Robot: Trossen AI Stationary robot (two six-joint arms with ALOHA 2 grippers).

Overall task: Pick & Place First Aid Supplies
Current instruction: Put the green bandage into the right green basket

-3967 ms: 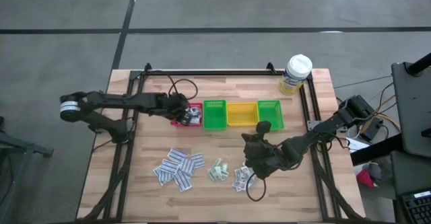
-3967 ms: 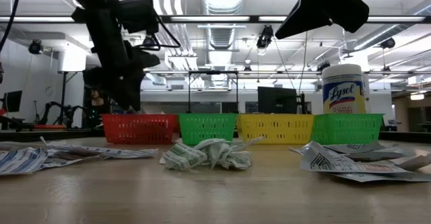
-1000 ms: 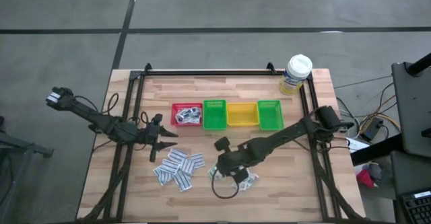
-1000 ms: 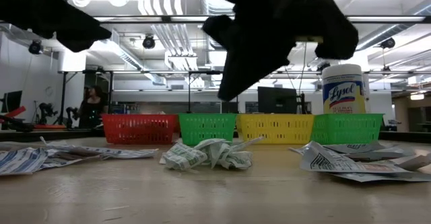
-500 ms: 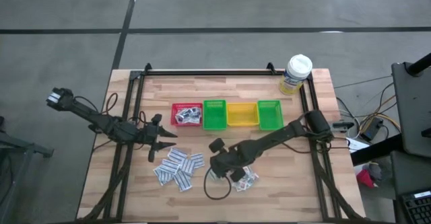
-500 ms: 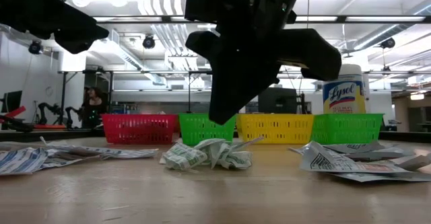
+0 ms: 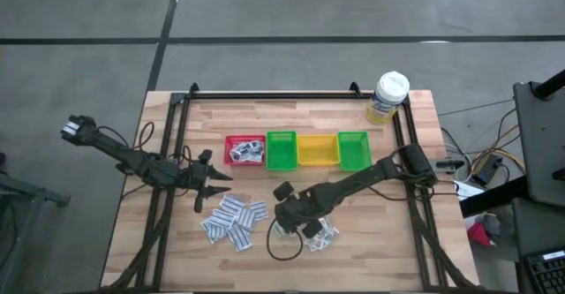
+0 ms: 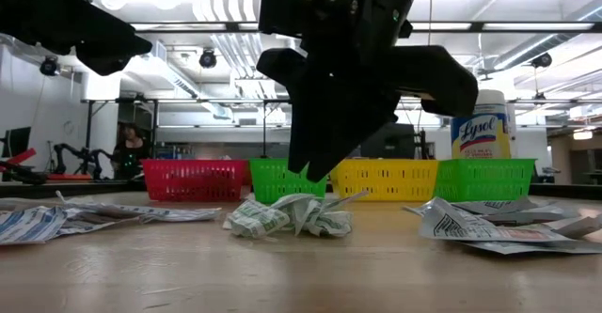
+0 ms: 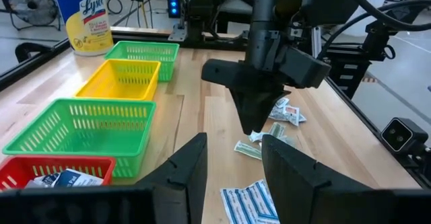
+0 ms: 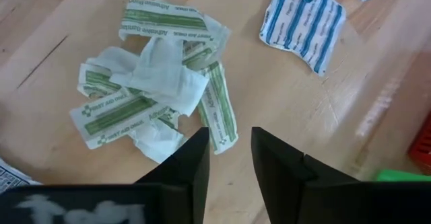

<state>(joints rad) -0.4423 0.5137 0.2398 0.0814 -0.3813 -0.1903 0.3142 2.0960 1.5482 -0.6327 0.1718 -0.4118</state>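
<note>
- High view is showing the worktop [image 7: 415, 241] with four small bins in a row at its far side: red bin [image 7: 244, 150], green bin [image 7: 282, 150], yellow bin [image 7: 317, 149], second green bin [image 7: 353, 150].
- Red bin is already holding a few packets; the other three are looking bare from above.
- Bottle [image 7: 387, 96] with a yellow label is standing at the far right corner, apart from the bins.
- Three heaps are lying loose on the near side: blue-striped packets [image 7: 233, 220], green-printed packets [image 10: 158, 89], and grey-printed packets [image 7: 323, 233] on the right.
- Right gripper [image 10: 227, 158] is hovering low over the green-printed packets, jaws parted, nothing between them; its tip is just above the heap in the left wrist view.
- Left gripper [image 9: 232, 163] is waiting over the left part of the worktop, near the blue-striped packets, jaws parted and gripping nothing.
- Progress, as a judgement: early. One bin is partly filled; most packets are remaining outside the bins.
- Step in hand, as a judgement: right arm is lining up for a pick from the green-printed heap.
- Risk: packets are overlapping and crumpled, so the jaws may be catching more than one.
</note>
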